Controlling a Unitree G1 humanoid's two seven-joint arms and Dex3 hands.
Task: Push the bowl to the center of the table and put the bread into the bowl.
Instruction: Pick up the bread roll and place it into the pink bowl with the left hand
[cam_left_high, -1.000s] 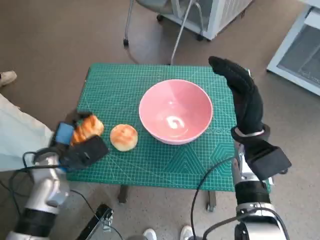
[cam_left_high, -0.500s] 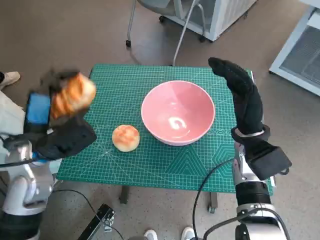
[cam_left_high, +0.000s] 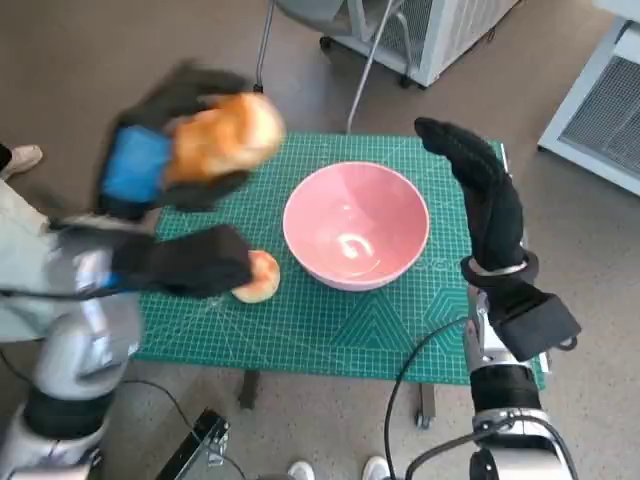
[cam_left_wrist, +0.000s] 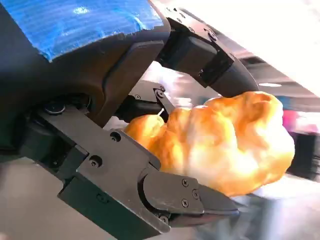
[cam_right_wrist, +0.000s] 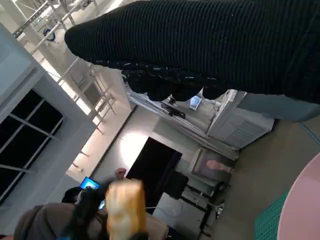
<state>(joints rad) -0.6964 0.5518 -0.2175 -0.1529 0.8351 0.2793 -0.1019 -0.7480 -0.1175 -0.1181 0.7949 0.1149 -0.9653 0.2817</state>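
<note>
Bread (cam_left_high: 225, 133) gripped in left hand (cam_left_high: 165, 160), lifted

head view evenly lit, soft shadows. left hand (cam_left_high: 165, 165) and bread (cam_left_high: 222, 135) smeared with motion blur; pink bowl (cam_left_high: 356, 224) sharp, small glare spot at its bottom. wide-angle bend at the frame edges. left wrist view: background blown out white and out of focus, bread crisp. right wrist view: glove (cam_right_wrist: 210, 45) dark, bright windows behind, bread there blurred.
</note>
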